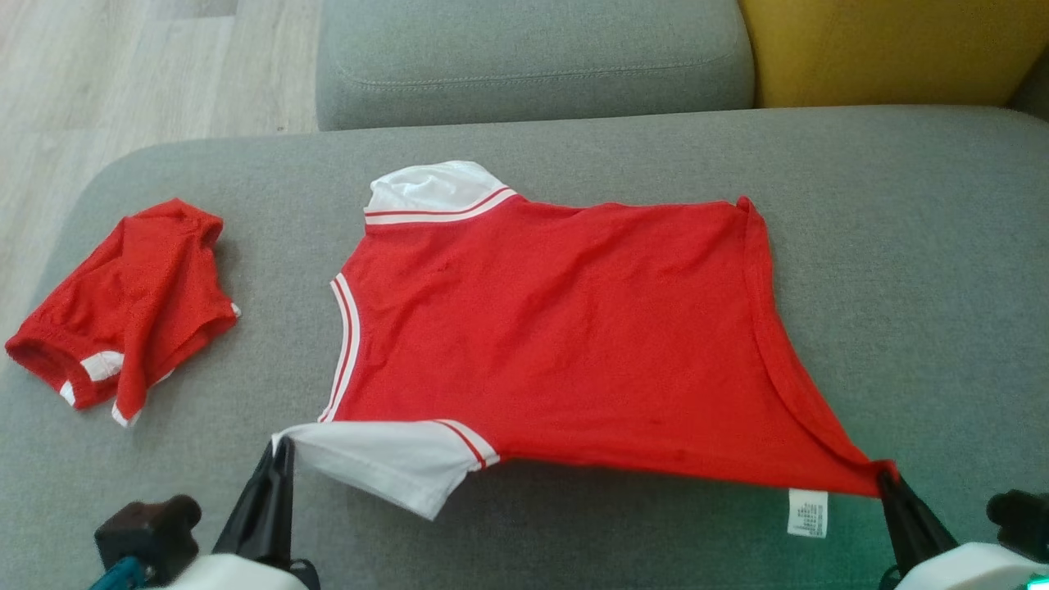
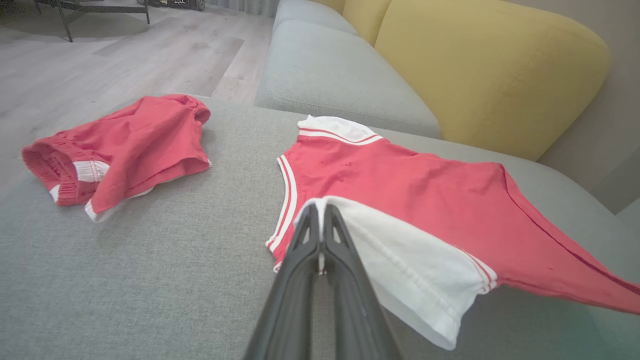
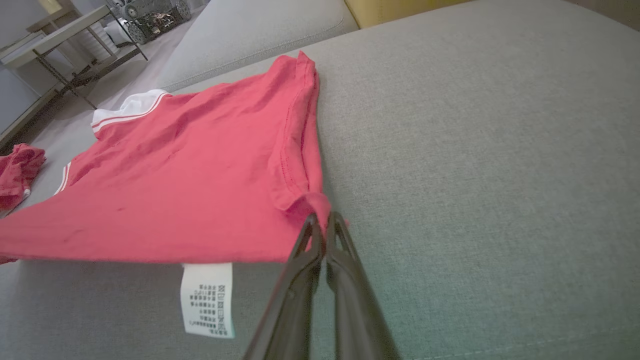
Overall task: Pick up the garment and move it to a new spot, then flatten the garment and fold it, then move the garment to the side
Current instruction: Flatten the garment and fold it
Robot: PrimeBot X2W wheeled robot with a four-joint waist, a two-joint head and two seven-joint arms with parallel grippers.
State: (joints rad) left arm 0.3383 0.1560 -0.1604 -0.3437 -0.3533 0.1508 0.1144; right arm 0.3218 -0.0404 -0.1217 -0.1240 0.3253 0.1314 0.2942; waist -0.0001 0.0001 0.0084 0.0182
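Red T-shirt with white sleeves (image 1: 557, 328) lies mid-seat on the grey fabric sofa seat (image 1: 901, 205), near edge raised taut toward the seat's front edge because the left gripper (image 1: 280, 451) has its jaws pinched shut on a sleeve (image 1: 385, 463) and the right gripper (image 1: 887, 479) on the hem corner (image 1: 852, 469), apparently stretching it flat.

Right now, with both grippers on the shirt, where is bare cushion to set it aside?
Widest bare patch: the grey seat right of the shirt hem, out to the seat's right edge. A thinner strip runs between the shirt and the back cushions. Left is crowded: the shorts lie there, leaving a narrow gap to the shirt's neckline.
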